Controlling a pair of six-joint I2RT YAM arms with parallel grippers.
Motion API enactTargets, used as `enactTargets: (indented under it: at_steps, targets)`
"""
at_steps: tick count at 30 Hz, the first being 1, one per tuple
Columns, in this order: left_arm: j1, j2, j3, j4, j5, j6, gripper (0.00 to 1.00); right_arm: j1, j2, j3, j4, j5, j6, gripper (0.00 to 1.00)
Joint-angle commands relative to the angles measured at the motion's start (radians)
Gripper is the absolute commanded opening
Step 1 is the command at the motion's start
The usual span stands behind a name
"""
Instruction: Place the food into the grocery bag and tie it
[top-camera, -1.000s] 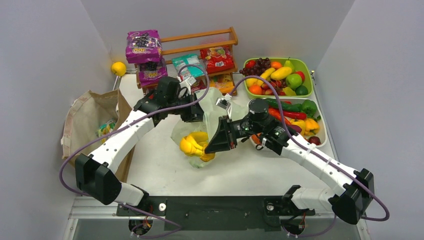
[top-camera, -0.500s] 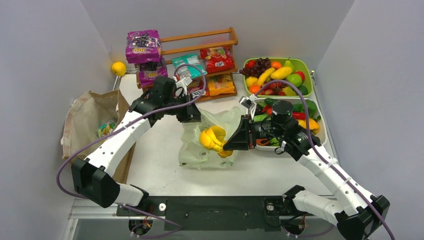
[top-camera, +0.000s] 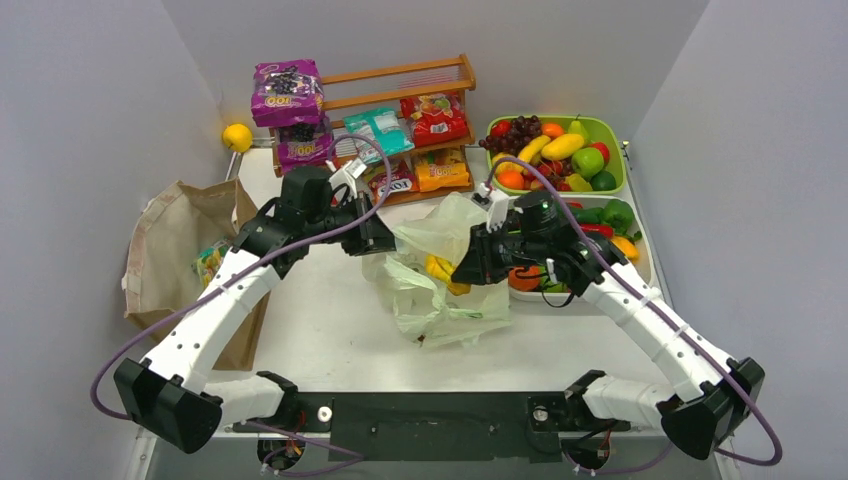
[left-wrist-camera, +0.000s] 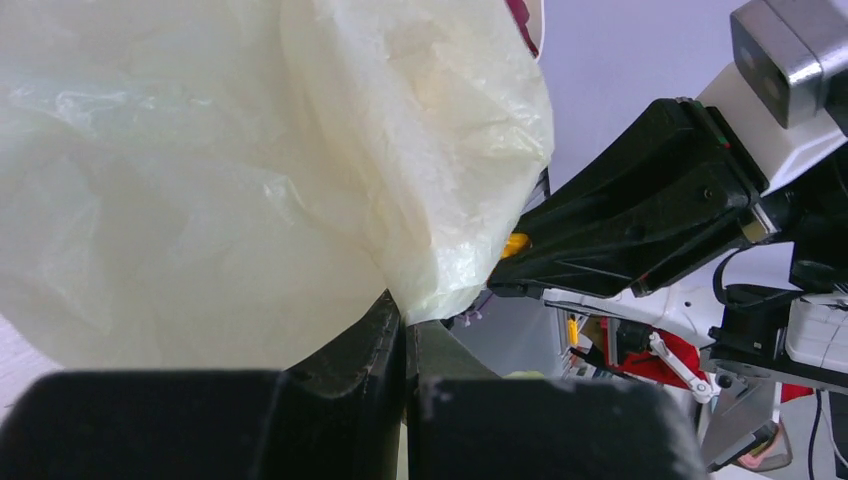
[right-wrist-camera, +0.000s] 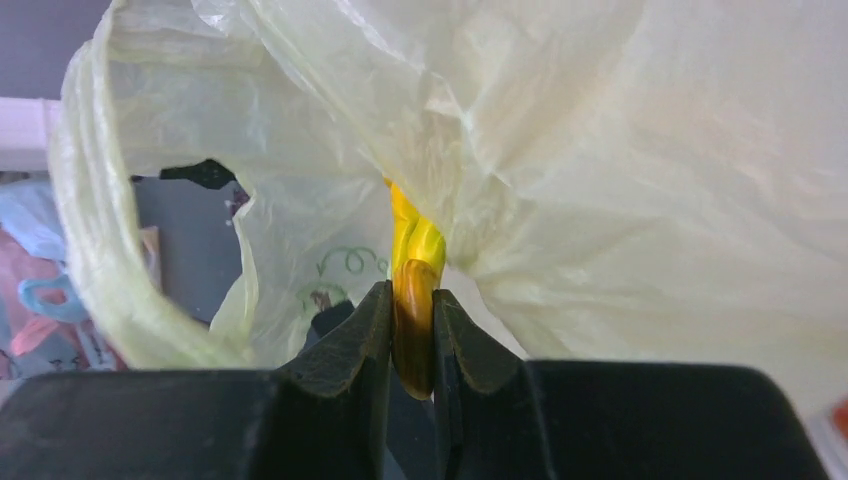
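The pale green grocery bag (top-camera: 440, 300) lies crumpled mid-table, its upper part lifted. My left gripper (top-camera: 384, 243) is shut on the bag's edge at its left side; in the left wrist view the fingers (left-wrist-camera: 385, 345) pinch thin plastic (left-wrist-camera: 250, 150). My right gripper (top-camera: 463, 272) is shut on the yellow banana bunch (top-camera: 440, 270), which is mostly wrapped by bag plastic. In the right wrist view the jaws (right-wrist-camera: 412, 330) clamp the banana's brown-yellow stem (right-wrist-camera: 414, 300), with bag folds (right-wrist-camera: 650, 150) around it and a loop handle (right-wrist-camera: 100, 250) at the left.
A wooden rack (top-camera: 400, 75) with snack packets stands at the back. A green tray (top-camera: 618, 130) of fruit and a white tray (top-camera: 645, 262) of vegetables sit at the right. A brown paper bag (top-camera: 180, 250) stands at the left, with a yellow ball (top-camera: 237, 136) behind it.
The right gripper carried the banana bunch right, then down into the bag's folds, so the banana now mostly hides. The left gripper drew back left, still holding the bag.
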Motion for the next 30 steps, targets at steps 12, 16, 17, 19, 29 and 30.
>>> enactTargets:
  at_steps: [12,16,17,19,29,30]
  targets:
    - [0.0,-0.106,-0.222,0.304,-0.007,-0.233,0.0,0.235,0.227,0.253,-0.07,0.359,0.112,0.29]
    - [0.0,-0.107,-0.232,0.31,-0.01,-0.238,0.0,0.24,0.219,0.251,-0.071,0.351,0.118,0.51]
    - [0.0,-0.108,-0.234,0.311,-0.011,-0.238,0.0,0.241,0.212,0.248,-0.071,0.352,0.12,0.53]
    - [0.001,-0.105,-0.235,0.315,-0.014,-0.239,0.0,0.241,0.201,0.246,-0.071,0.354,0.122,0.57]
    - [0.002,-0.092,-0.256,0.315,-0.019,-0.233,0.0,0.237,0.16,0.297,-0.132,0.383,0.1,0.61]
    - [0.002,-0.092,-0.259,0.315,-0.022,-0.232,0.0,0.236,0.156,0.311,-0.139,0.39,0.096,0.61]
